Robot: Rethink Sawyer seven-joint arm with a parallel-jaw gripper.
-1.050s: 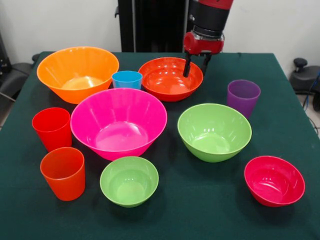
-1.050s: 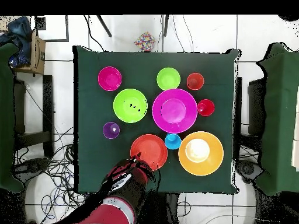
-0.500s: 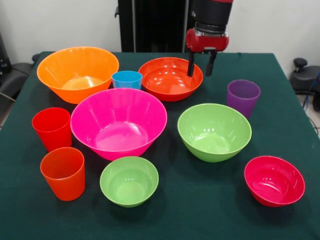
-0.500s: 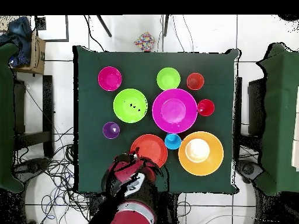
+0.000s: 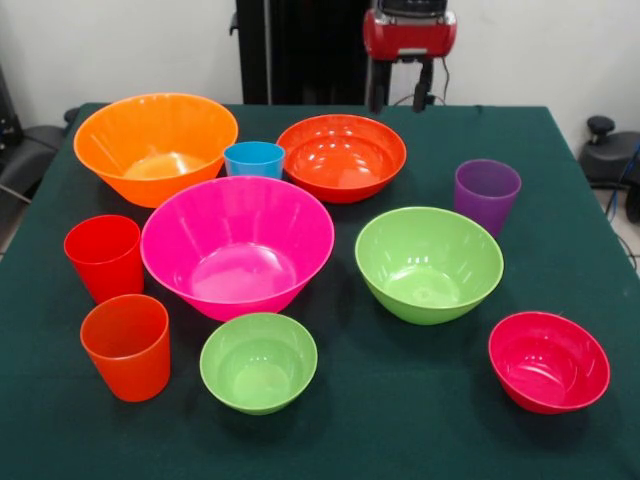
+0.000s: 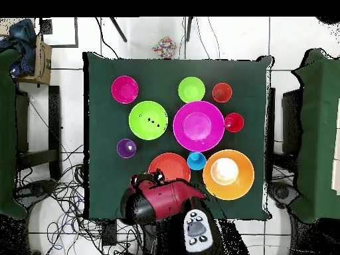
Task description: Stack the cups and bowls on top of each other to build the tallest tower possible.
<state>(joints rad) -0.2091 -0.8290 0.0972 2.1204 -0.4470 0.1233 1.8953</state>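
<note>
End effector (image 5: 399, 92): raised above the counter's (image 5: 560, 250) far edge behind the red-orange bowl (image 5: 341, 156), fingers spread, grasping nothing.
Bowls: 6, all separate, unstacked.
Cups: 4, upright, scattered among the bowls.

six bowls (image 5: 237, 247), four cups (image 5: 104, 257) upright, separate on table; nothing stacked.

Red arm raised, pincer (image 5: 399, 88) pointing down, fingers spread apart
</note>
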